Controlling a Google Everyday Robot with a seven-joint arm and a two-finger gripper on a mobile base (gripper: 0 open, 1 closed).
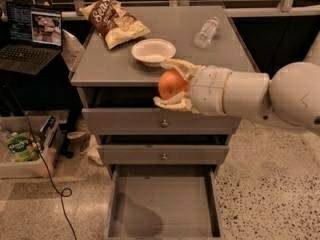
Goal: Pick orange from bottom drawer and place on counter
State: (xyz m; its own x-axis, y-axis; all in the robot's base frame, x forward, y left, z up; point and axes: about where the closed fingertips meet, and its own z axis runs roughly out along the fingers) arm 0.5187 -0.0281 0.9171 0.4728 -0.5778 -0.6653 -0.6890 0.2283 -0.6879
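— Orange skin, smooth and faintly waxy: the orange (171, 84), clamped between the two fingers of the gripper (165, 84), one finger over the top at 12 o'clock, the other beneath at 6. Location?

— Level with the chipped front edge of the counter (100, 66), at 5 o'clock of the white bowl (153, 50). Well above the bottom drawer (165, 211), pulled out and bare.

— Handling?

— Judged light, firm with slight give, round, so liable to roll once released. Unlikely to bruise under a moderate squeeze; likely to squirt out if pinched off-centre.

— Best hold?

— Across the widest girth, as at present.

— Set-down spot?

— Bare grey patch at 3 o'clock of the bowl, short of the plastic bottle (206, 32) at 2 o'clock. Chip bag (114, 21) at 10 o'clock, clear of the path. Recommend lowering to contact before opening, well back from the edge.
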